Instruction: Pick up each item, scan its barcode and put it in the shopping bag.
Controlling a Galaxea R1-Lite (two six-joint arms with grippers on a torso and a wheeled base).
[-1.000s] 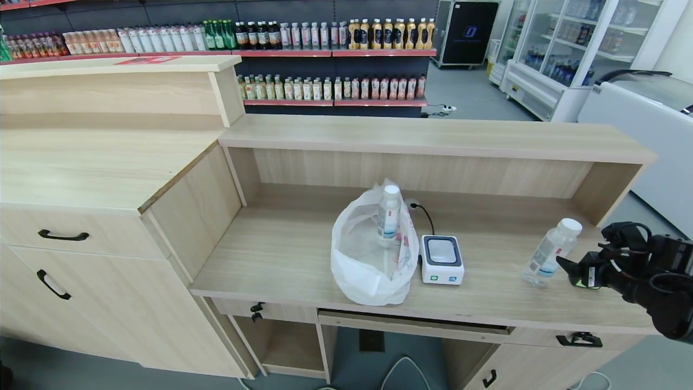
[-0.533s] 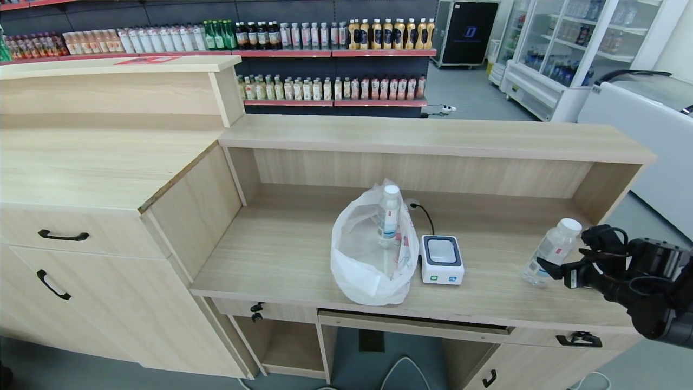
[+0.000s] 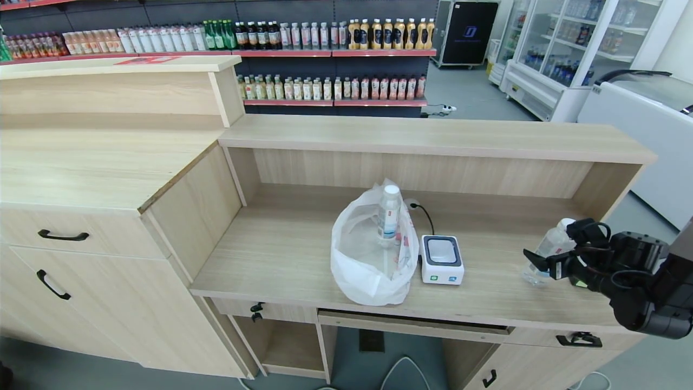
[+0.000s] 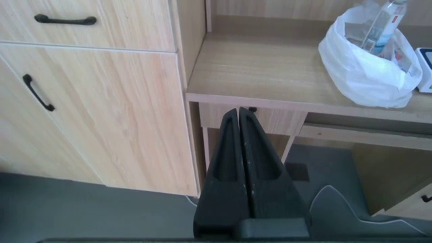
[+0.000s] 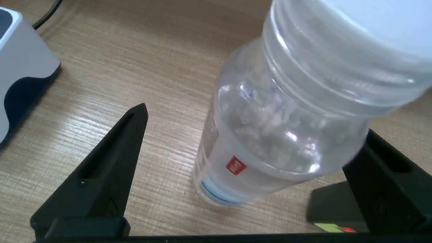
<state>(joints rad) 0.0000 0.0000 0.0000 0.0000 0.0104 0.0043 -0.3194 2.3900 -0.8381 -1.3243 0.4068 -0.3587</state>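
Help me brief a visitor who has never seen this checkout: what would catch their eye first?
Most striking is the right gripper, open, with a finger on each side of a clear white-capped bottle standing at the right end of the counter. Next comes the white shopping bag at mid-counter, with a second bottle upright inside it, and the small white scanner just to its right.
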